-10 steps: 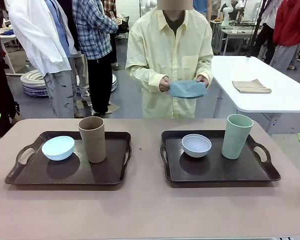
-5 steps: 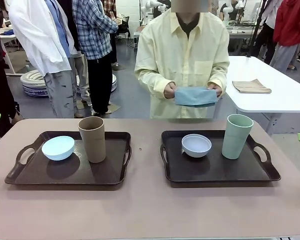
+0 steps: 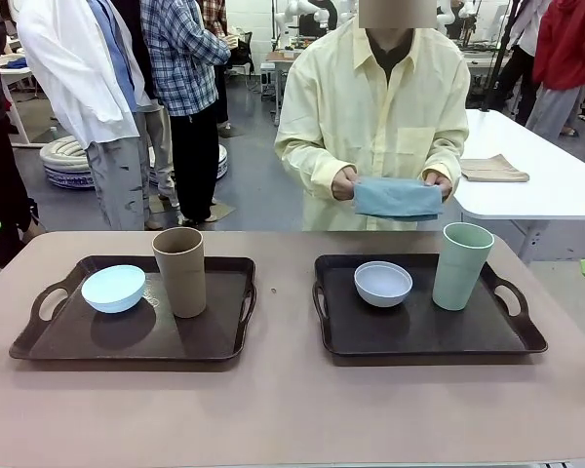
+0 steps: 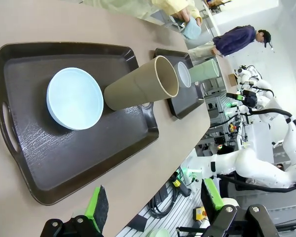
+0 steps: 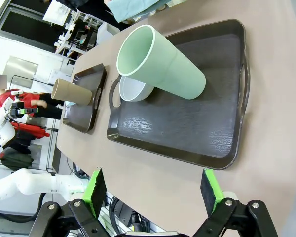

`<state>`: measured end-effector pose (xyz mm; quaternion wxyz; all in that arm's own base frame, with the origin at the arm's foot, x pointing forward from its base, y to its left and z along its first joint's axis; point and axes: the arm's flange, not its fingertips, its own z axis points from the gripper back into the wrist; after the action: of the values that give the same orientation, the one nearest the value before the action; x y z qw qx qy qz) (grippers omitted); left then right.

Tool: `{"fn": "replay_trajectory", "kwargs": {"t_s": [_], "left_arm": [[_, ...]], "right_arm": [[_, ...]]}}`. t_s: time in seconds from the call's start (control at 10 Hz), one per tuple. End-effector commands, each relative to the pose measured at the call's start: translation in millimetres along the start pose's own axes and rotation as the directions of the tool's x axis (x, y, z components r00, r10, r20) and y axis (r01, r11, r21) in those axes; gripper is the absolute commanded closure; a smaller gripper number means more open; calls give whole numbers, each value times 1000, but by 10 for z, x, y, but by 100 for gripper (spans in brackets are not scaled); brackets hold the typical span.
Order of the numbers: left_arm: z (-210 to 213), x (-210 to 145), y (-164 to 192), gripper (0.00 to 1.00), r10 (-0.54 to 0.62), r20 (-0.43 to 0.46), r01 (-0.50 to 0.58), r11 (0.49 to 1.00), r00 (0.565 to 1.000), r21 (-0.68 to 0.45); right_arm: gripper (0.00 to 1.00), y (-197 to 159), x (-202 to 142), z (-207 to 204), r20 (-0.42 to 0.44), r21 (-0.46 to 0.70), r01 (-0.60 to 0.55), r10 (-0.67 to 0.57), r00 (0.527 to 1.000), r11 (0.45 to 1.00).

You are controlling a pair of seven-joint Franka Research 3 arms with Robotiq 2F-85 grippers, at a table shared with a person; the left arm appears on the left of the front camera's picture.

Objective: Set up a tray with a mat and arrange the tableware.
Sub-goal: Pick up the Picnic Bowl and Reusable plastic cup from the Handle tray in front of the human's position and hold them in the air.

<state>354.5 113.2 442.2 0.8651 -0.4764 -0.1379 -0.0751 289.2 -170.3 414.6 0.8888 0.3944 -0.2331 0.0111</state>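
The pale blue bowl (image 3: 113, 288) and tan cup (image 3: 179, 271) are set on the left tray (image 3: 127, 341), the greyish bowl (image 3: 383, 283) and green cup (image 3: 462, 265) on the right tray (image 3: 419, 336), a blue mat (image 3: 398, 198) is held by the person (image 3: 370, 107) beyond the table, and the fingers of the left gripper (image 4: 155, 200) and right gripper (image 5: 153, 190) are spread apart, empty.

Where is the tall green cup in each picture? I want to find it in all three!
Front view: the pale green cup stands upright at the right end of its dark tray.
Left wrist view: the cup is far off, upper right.
Right wrist view: the cup is big, upper middle.
Shared landmark: the greyish white bowl sits beside it on the same tray.
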Motion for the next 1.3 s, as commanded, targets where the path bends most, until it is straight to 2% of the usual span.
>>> {"fn": "replay_trajectory", "kwargs": {"t_s": [0.0,1.2], "left_arm": [[8,24,20,0,-24,16,24,1000,1000,-19],[8,24,20,0,-24,16,24,1000,1000,-19]], "right_arm": [[0,-21,27,1,14,22,-6,5,1000,1000],[0,-21,27,1,14,22,-6,5,1000,1000]]}}
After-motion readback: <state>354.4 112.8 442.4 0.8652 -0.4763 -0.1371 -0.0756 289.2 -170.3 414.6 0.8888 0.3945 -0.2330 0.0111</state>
